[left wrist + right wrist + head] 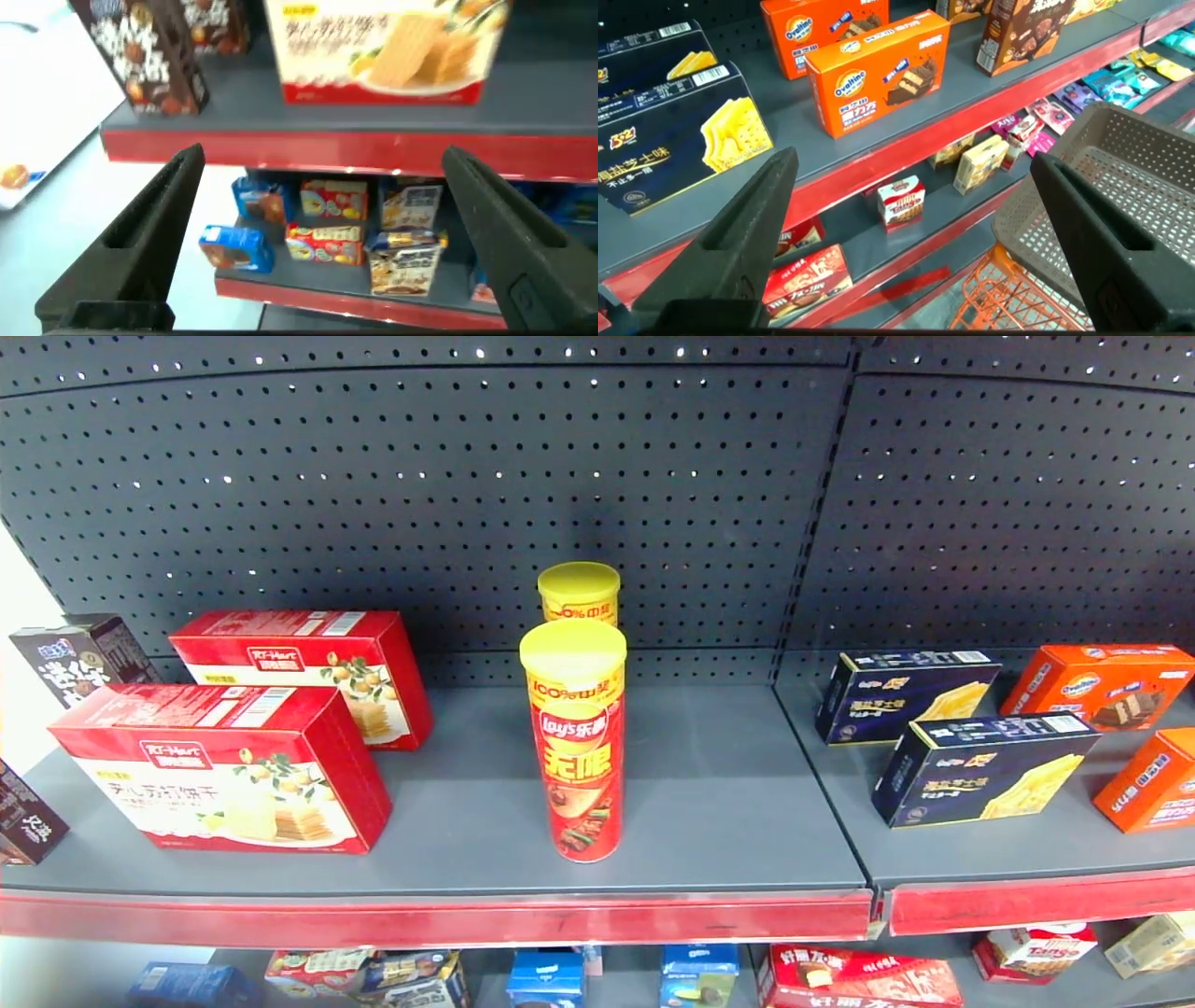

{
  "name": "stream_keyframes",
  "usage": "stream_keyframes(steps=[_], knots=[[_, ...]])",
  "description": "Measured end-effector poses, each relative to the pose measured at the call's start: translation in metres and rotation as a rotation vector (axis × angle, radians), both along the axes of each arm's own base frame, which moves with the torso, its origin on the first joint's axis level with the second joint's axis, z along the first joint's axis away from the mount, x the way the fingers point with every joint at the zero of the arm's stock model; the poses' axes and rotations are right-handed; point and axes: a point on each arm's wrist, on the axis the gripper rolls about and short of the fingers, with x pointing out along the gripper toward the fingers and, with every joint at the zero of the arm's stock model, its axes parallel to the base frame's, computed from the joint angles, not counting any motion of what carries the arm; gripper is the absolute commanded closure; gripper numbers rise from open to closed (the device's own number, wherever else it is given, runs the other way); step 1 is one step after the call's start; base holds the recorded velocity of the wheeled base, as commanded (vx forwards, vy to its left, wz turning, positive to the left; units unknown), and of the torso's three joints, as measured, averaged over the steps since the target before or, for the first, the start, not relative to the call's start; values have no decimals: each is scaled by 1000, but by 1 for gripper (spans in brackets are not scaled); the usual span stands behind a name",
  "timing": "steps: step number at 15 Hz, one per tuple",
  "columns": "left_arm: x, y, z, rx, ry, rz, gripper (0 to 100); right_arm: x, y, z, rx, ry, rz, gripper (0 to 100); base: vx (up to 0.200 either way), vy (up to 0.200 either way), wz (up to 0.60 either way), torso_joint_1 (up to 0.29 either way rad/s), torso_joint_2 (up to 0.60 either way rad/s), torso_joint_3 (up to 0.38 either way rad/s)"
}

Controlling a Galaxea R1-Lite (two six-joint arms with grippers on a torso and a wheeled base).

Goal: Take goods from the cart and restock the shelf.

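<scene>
Right wrist view: right pincer (pixel 912 159) spread wide, with the cart basket (pixel 1130 177) near it.

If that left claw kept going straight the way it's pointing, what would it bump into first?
Probably the snack boxes just below the red shelf edge; the open left gripper frames them. Depth is unclear, so it might clip that edge first.

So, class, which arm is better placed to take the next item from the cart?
Right, probably: the right claw, open, hangs beside the cart's grey basket; the left claw faces the shelf's red edge.
</scene>
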Motion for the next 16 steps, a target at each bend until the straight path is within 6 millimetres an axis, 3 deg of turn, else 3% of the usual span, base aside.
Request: stream_keyframes(steps=[2,7,11,16], knots=[[3,1,-13,-52,29,12,0,0,0,0,0,1,-1,0,0,0,0,0,0,0],[4,-2,-24,-106,95,-88,0,0,0,0,0,-2,3,0,0,0,0,0,0,0],[5,-5,-24,-35,118,-227,0,0,0,-2,1,3,6,0,0,0,0,0,0,0],[5,-4,-24,-71,112,-215,0,-3,0,-7,4,1,10,0,0,0,0,0,0,0]])
